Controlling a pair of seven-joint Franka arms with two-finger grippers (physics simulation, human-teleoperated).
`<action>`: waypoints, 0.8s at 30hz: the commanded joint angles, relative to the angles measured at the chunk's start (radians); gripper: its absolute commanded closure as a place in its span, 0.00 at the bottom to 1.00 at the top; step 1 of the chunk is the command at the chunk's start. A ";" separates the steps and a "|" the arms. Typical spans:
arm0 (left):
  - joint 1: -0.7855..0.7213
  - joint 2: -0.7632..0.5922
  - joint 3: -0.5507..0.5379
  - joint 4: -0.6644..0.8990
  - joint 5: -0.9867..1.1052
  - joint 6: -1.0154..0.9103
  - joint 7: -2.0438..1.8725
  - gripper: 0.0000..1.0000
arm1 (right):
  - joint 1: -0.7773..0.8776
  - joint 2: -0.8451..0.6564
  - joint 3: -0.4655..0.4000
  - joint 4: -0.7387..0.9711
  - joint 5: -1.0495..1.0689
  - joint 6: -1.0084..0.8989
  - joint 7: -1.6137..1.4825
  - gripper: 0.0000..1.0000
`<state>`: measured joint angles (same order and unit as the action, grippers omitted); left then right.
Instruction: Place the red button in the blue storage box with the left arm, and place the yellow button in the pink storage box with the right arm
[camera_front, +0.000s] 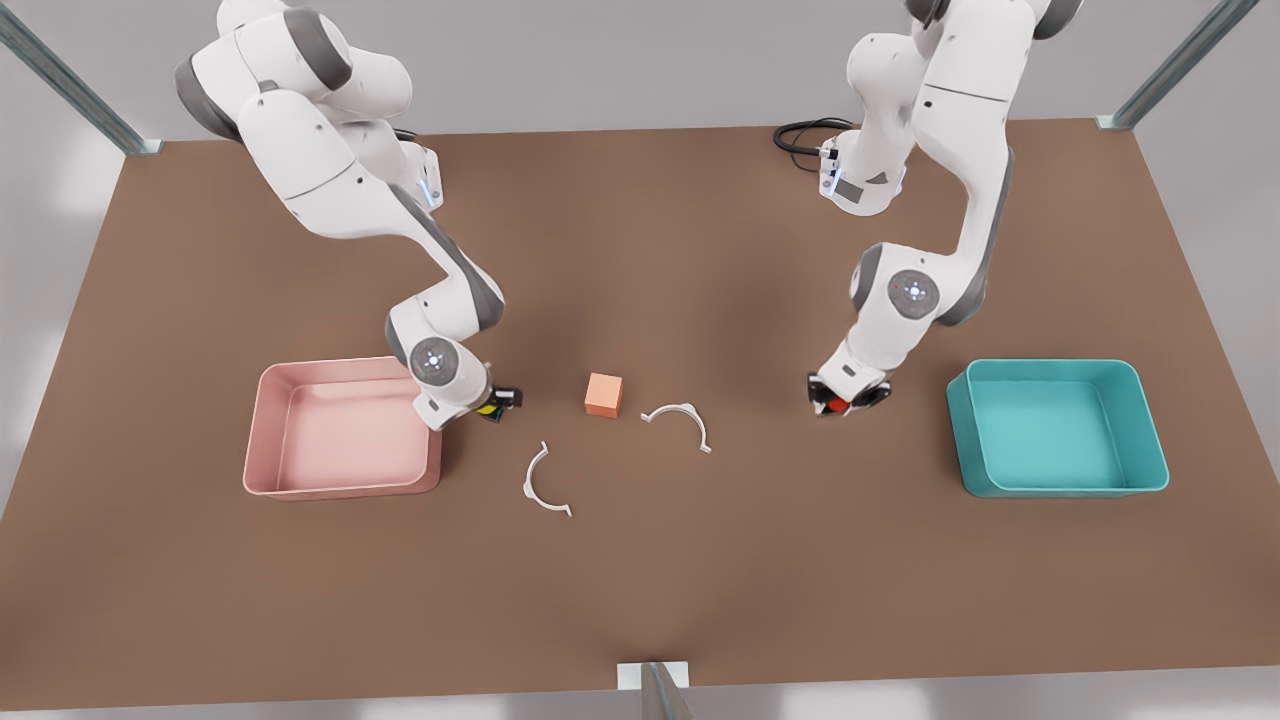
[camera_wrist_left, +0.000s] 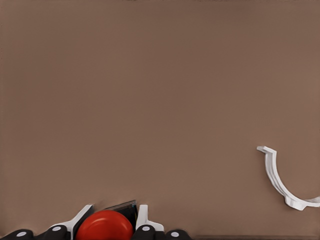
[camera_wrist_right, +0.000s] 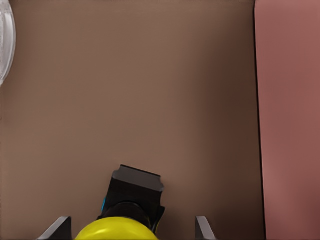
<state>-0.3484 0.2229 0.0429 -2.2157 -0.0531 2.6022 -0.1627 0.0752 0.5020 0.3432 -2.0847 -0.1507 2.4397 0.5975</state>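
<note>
The red button (camera_front: 838, 404) was gripped by the left gripper (camera_front: 840, 398), low over the table (camera_front: 640, 600), near the blue box (camera_front: 1057, 427) on the front view's right. The yellow button (camera_front: 487, 409) was seen between the spread fingers of the right gripper (camera_front: 492, 403), just beside the pink box (camera_front: 343, 428); contact could not be told.

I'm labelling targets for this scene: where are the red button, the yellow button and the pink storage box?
red button (camera_wrist_left: 104, 226): left wrist view, on its domed top.
yellow button (camera_wrist_right: 116, 230): right wrist view, on its domed top.
pink storage box (camera_front: 262, 440): front view, on its outer rim.
</note>
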 joint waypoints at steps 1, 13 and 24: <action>0.037 -0.033 0.000 -0.001 -0.002 -0.178 0.126 0.48 | 0.000 0.006 -0.001 0.000 -0.021 0.104 0.038 0.13; 0.572 0.033 0.000 0.143 -0.022 -0.298 0.983 0.00 | 0.001 -0.051 0.008 0.038 -0.023 0.016 0.034 0.55; 0.309 -0.065 0.064 0.789 -0.001 -0.993 0.259 0.00 | -0.287 -0.188 0.010 0.035 -0.021 -0.182 -0.366 0.54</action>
<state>-0.0225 0.1606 0.0853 -1.4644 -0.0727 1.8497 0.2792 -0.1892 0.3125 0.3529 -2.0486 -0.1633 2.3207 0.5041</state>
